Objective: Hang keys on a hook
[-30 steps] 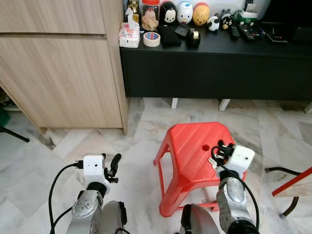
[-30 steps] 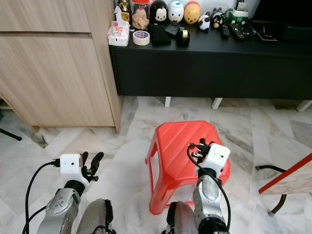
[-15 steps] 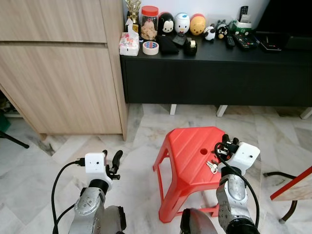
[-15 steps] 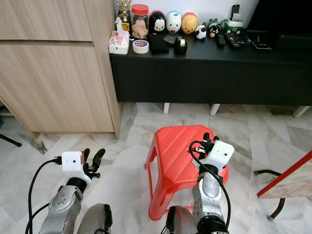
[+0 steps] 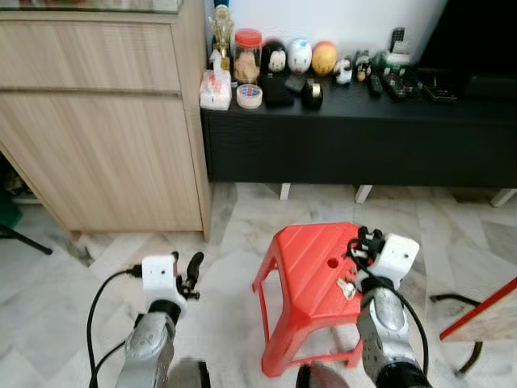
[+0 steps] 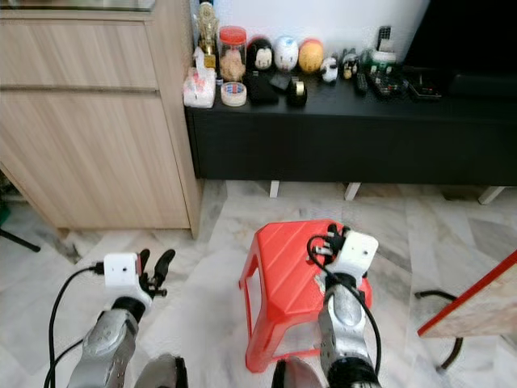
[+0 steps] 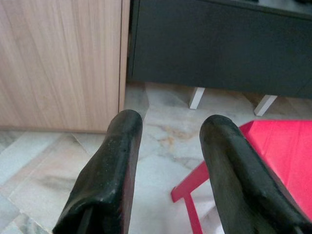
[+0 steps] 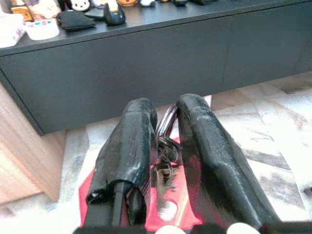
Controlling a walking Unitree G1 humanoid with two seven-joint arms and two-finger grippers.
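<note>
We've got the keys (image 8: 165, 134) pinched between the right tool's (image 8: 163, 122) fingers, dangling just above the red stool (image 5: 311, 267). Left tool (image 7: 168, 134) is spread, holding nothing, further off. No hook that we can make out ahead of either.

The keys (image 8: 165, 141) are clearly visible between the right gripper's (image 8: 163, 109) fingers.

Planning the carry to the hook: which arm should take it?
Right. The right pincer is shut on the keys above the red stool; the left pincer is open with nothing in it, over the floor.
</note>
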